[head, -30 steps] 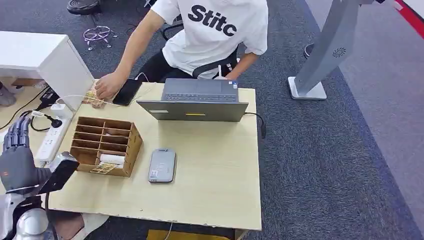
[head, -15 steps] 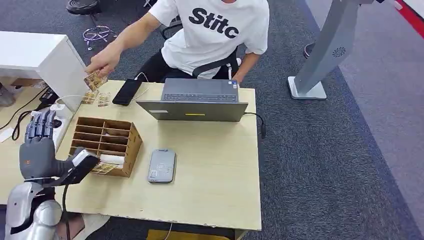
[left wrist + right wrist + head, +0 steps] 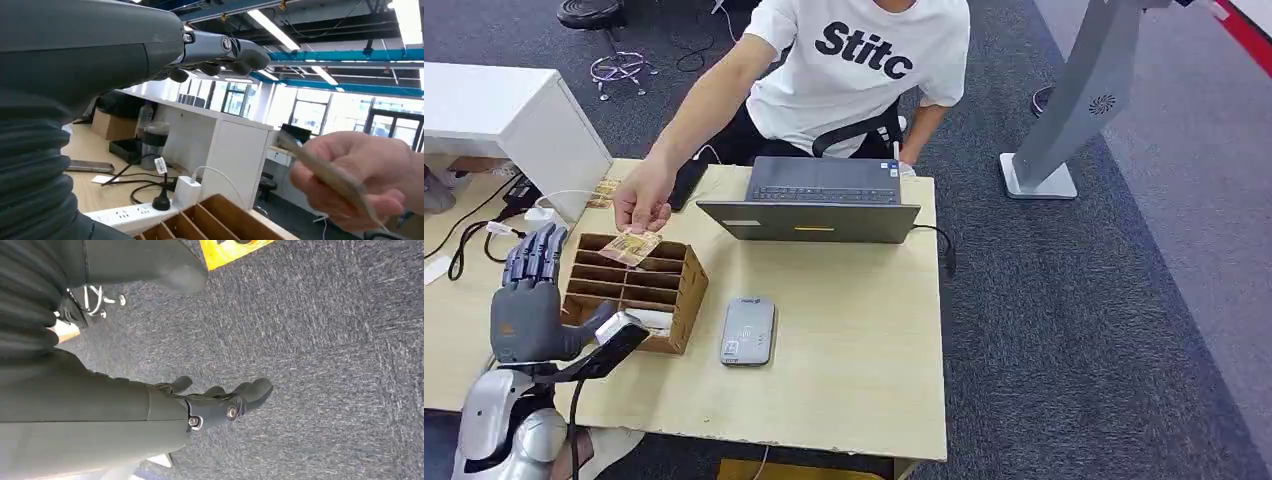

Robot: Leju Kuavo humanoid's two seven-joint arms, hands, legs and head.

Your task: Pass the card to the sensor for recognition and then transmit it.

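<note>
A pale wooden worktop [image 3: 854, 370] fills the middle of the head view, with a person [image 3: 864, 60] in a white printed shirt seated at its far side behind an open grey laptop [image 3: 814, 205]. On the near left part of the worktop stands a wooden divided box [image 3: 639, 290], and just beside it lies the flat grey sensor [image 3: 749, 330], apart from the box. The left hand [image 3: 529, 305] is raised beside the box, fingers extended and spread, thumb out, holding nothing. The person's hand [image 3: 644, 200] reaches over the far edge of the box and pinches the card [image 3: 631, 247], which hangs above the box's back compartments. The right hand [image 3: 220, 400] hangs over grey carpet in its wrist view, fingers loosely bent and apart, with nothing in it
</note>
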